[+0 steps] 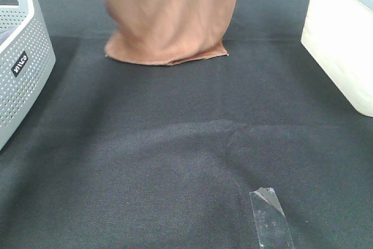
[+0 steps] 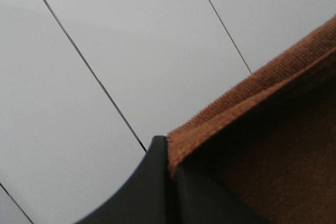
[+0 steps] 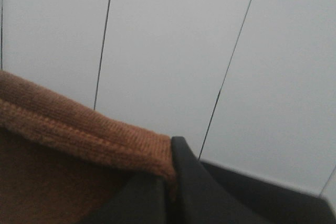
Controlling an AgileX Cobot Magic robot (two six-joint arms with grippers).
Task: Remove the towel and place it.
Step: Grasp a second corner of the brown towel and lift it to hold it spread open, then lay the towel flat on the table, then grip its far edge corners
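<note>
Fingers of my left gripper and right gripper are clamping the towel by its stitched edge.
I am seeing, on both wrist cameras, the hem running into the seam between each pair of pressed-together black fingers; from the high camera the towel is hanging at 12 o'clock, its lower fold resting on the black table cloth.
</note>
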